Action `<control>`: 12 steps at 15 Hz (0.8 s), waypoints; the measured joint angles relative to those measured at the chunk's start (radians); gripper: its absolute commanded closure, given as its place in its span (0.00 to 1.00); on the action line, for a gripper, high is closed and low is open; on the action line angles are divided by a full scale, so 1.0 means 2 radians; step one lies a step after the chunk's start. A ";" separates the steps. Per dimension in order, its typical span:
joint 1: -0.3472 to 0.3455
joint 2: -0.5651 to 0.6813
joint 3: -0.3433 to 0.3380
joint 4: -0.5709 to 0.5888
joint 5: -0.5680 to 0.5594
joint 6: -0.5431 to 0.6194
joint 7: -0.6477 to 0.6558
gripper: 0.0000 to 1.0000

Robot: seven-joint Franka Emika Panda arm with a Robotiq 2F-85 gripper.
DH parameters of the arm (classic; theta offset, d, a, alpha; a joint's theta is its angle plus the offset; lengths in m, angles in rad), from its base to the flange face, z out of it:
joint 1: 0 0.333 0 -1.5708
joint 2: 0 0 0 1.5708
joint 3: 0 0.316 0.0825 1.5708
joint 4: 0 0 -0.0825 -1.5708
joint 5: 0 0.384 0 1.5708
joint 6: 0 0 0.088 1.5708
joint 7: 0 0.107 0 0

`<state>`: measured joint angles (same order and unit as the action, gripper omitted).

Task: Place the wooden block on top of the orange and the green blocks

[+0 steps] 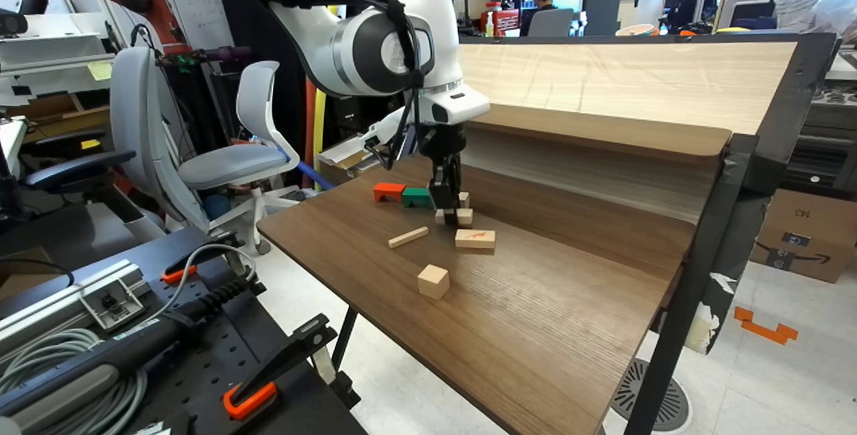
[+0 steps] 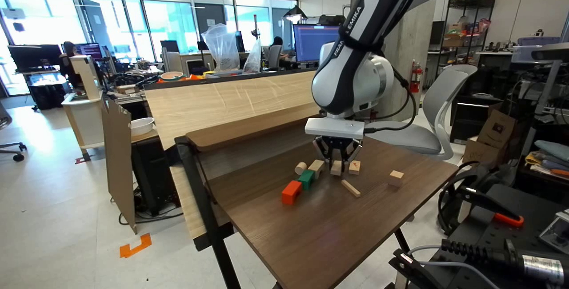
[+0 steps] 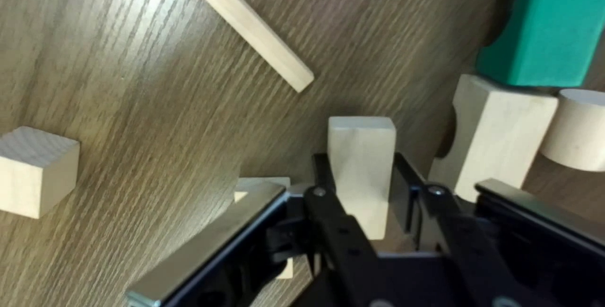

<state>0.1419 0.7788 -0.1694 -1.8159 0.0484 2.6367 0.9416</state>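
the gripper [image 3: 362,163] held the pale rectangular wooden block [image 3: 362,177] between narrowed fingers [image 3: 323,170], on or just above the brown tabletop [image 1: 522,314]; which, i could not tell. near it was the wooden arch block [image 3: 503,137]. in both exterior views, the green arch block [image 2: 306,178] sat just beside the orange arch block [image 2: 291,193].

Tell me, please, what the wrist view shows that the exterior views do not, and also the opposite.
Only the wrist view: screws on the fingers, too tiny to make out elsewhere.
Only the exterior views: the orange block, the arm, chairs.
Shared: the gripper, the wooden block between its fingers, the green block, the cube, the stick, the table.
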 measured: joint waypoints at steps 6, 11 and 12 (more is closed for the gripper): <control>0.001 -0.027 0.024 -0.015 0.019 -0.002 -0.001 0.92; 0.003 -0.045 0.053 -0.023 0.040 -0.002 0.000 0.92; 0.004 -0.048 0.057 -0.024 0.041 -0.002 0.001 0.92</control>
<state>0.1492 0.6830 -0.0554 -1.8645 0.1308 2.6323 0.9433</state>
